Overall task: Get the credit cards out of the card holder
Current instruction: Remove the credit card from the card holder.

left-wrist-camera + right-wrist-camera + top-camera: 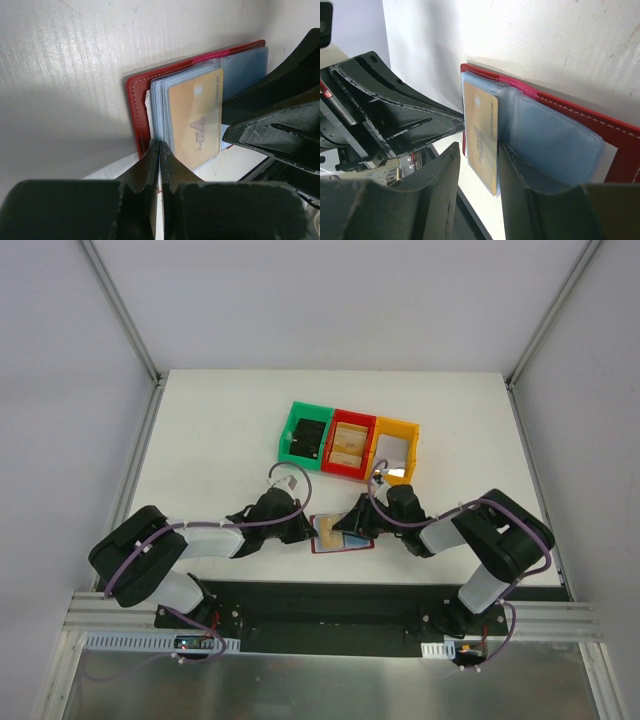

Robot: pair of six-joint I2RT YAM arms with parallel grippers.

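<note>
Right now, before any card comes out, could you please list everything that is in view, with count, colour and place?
card holder: one, dark red, lying open on the table's near middle, between the two claws
gold card: one, gold, inside a clear sleeve of the card holder
green bin: one, green, left of the row at the back middle
red bin: one, red, middle of the row
yellow bin: one, yellow, right of the row
table: one, white
left claw: one, black, shut on the card holder's left edge
right claw: one, black, open, one finger on each side of the gold card
</note>
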